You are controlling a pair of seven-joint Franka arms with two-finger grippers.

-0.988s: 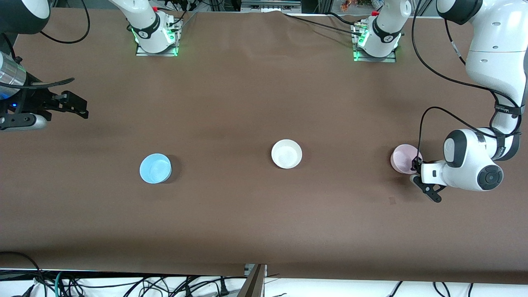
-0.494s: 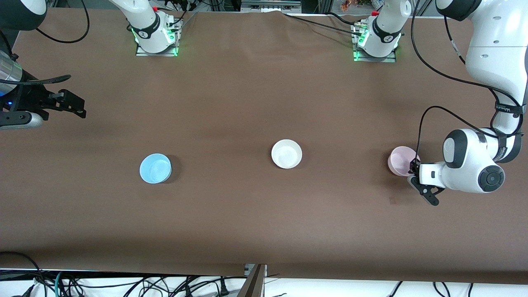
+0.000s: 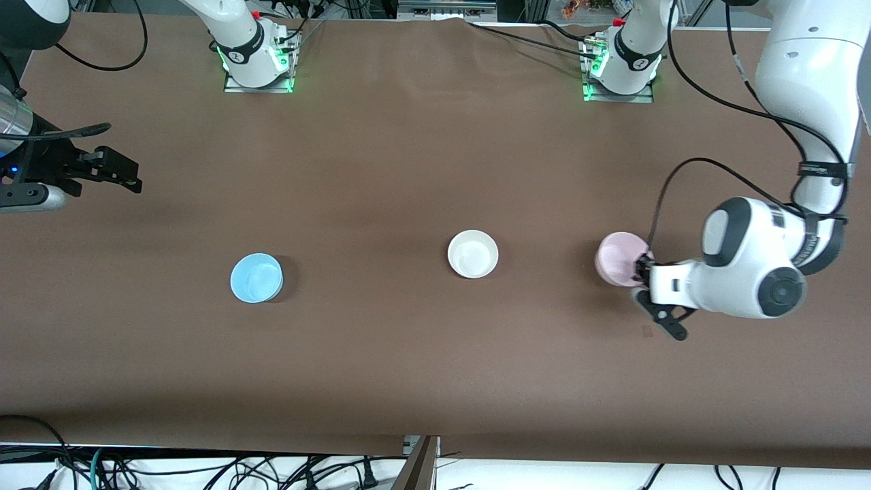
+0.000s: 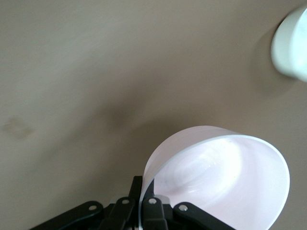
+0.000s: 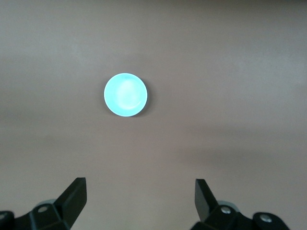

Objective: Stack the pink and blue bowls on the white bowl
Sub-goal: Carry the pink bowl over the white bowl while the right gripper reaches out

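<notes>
My left gripper (image 3: 641,270) is shut on the rim of the pink bowl (image 3: 618,258) and holds it tilted above the table, between the white bowl and the left arm's end. In the left wrist view the pink bowl (image 4: 225,177) is at the lower right and my fingers (image 4: 144,201) pinch its wall. The white bowl (image 3: 473,254) sits upright at mid table and shows at the left wrist view's edge (image 4: 292,45). The blue bowl (image 3: 256,278) sits toward the right arm's end. My right gripper (image 3: 116,170) is open and empty, high over the table's edge, and sees the blue bowl (image 5: 125,94) below.
The brown table (image 3: 381,170) bears only the three bowls. The arm bases (image 3: 255,58) stand along the edge farthest from the front camera. Cables (image 3: 204,469) hang off the nearest edge.
My left gripper has lifted the pink bowl and carried it toward the white bowl. The right arm has barely moved.
</notes>
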